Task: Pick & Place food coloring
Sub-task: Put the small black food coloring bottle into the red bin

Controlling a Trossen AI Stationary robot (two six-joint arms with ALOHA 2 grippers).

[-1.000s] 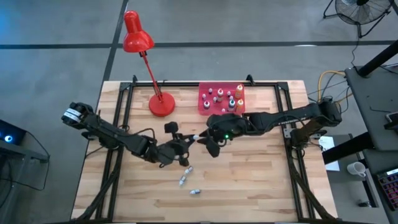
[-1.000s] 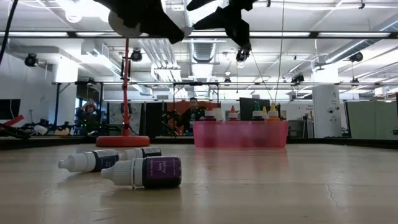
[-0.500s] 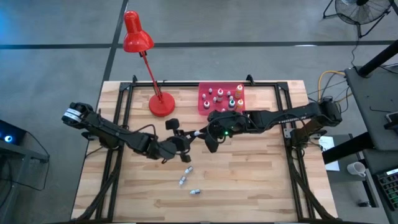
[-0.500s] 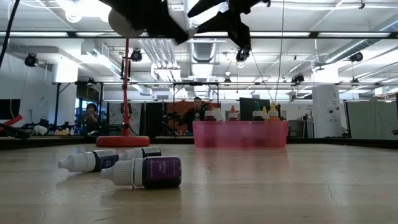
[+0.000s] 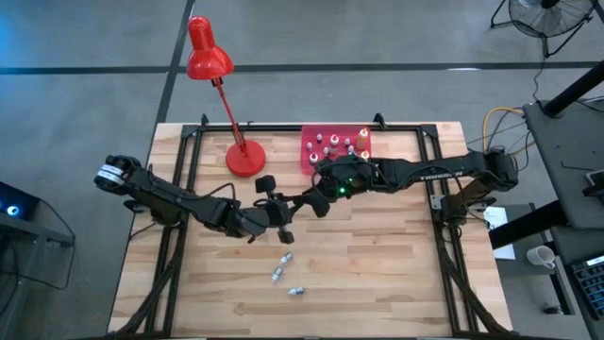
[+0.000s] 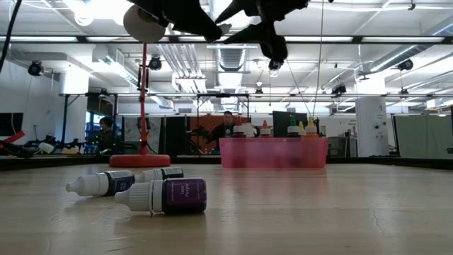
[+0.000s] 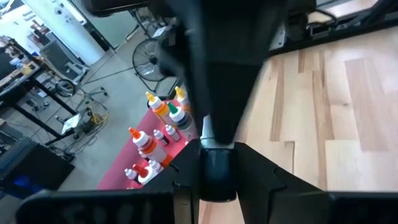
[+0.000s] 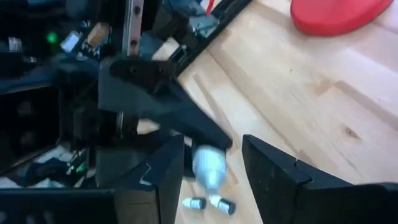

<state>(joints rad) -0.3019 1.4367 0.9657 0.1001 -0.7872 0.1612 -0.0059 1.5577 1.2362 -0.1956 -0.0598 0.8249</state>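
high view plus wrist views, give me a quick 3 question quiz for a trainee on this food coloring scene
1. Count: how many small dropper bottles lie loose on the light wooden table?
2. True or false: the pink rectangular plastic tray is empty.
3. Pick one: which hand is closed on the dark white-capped dropper bottle held above the table? A. the left hand B. the right hand C. neither

Key: 1. three. 2. false, bottles stand upright in it. 3. A; the right hand's fingers stand apart on either side of that bottle.
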